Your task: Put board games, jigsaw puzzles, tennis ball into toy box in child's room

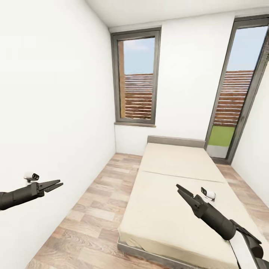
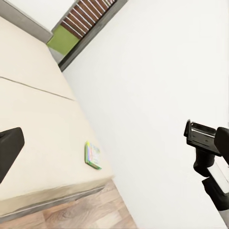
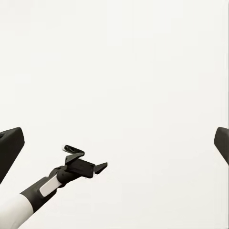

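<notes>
A green board game [image 2: 93, 155] lies flat on the beige bed [image 1: 175, 194].

A beige bed [image 1: 175, 194] stands lengthwise on the wood-plank floor [image 1: 93, 213], its grey headboard [image 1: 175, 141] against the far white wall. Left of the headboard hangs a grey-framed window [image 1: 136, 76] (slatted fence outside); right of it stands a tall glazed door [image 1: 235, 93], grass beyond.

Both arms raised forward, empty-handed.
The black two-fingered left gripper [image 1: 56, 185] and black two-fingered right gripper [image 1: 183, 191] are held apart, fingers spread, the white-and-black right forearm [image 1: 239, 239] angled upward.
</notes>
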Controlling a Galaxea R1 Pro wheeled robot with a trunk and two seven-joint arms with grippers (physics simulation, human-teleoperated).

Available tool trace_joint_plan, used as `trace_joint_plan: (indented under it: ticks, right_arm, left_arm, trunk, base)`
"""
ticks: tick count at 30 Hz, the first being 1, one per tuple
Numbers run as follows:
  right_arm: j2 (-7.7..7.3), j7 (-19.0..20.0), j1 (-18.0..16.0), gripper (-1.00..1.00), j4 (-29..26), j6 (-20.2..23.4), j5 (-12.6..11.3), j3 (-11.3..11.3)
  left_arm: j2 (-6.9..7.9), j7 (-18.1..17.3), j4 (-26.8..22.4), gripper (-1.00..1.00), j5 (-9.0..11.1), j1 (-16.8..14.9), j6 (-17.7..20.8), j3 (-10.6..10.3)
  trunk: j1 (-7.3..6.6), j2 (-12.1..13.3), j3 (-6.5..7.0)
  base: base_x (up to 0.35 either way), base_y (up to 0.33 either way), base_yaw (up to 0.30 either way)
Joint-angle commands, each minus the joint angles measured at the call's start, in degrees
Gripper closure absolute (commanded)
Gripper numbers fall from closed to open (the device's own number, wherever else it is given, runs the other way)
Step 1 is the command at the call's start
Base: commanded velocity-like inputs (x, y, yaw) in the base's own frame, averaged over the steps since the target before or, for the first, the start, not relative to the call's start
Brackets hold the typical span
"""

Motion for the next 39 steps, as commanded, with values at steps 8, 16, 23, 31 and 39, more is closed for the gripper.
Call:
trace_joint_plan:
  ticks: [8, 16, 23, 31, 39]
  right_arm:
    - [-0.01, -0.1, 0.0, -1.0, 0.3, 0.5, -0.1, 0.0]
    - [-0.04, -1.7, -0.1, -1.0, 4.6, 0.5, 0.1, -1.1]
    - [-0.38, -8.1, -0.6, -1.0, 9.9, 0.7, 0.3, -2.5]
    - [-1.19, -20.6, -0.7, -1.0, 11.3, 0.8, 0.3, -2.8]
    - [-1.73, -37.8, -1.9, -1.0, 11.5, 1.1, 0.2, -2.2]
  left_arm:
    - [-0.09, -0.2, 0.0, -1.0, 0.0, 0.0, 0.6, 0.0]
    - [-0.37, -0.2, 0.0, -1.0, -0.1, 0.0, 0.6, 0.1]
    - [-0.64, -0.2, 0.0, -1.0, -0.3, 0.0, 0.6, -0.5]
    - [-1.07, -0.2, 0.1, -1.0, -0.8, 0.0, 0.8, -2.2]
    - [-1.77, 3.3, 0.2, -1.0, -0.8, 0.0, 0.9, -3.5]
  trunk:
    - [0.02, 0.0, 0.2]
    - [0.02, 0.0, 0.42]
    - [0.02, 0.0, 0.61]
    - [0.02, 0.0, 0.84]
    - [0.02, 0.0, 1.06]
  base:
    - [0.078, -0.125, -0.281]
    - [0.114, -0.195, -0.281]
    - [0.149, -0.238, -0.281]
    - [0.078, -0.127, -0.281]
    - [0.012, -0.02, -0.281]
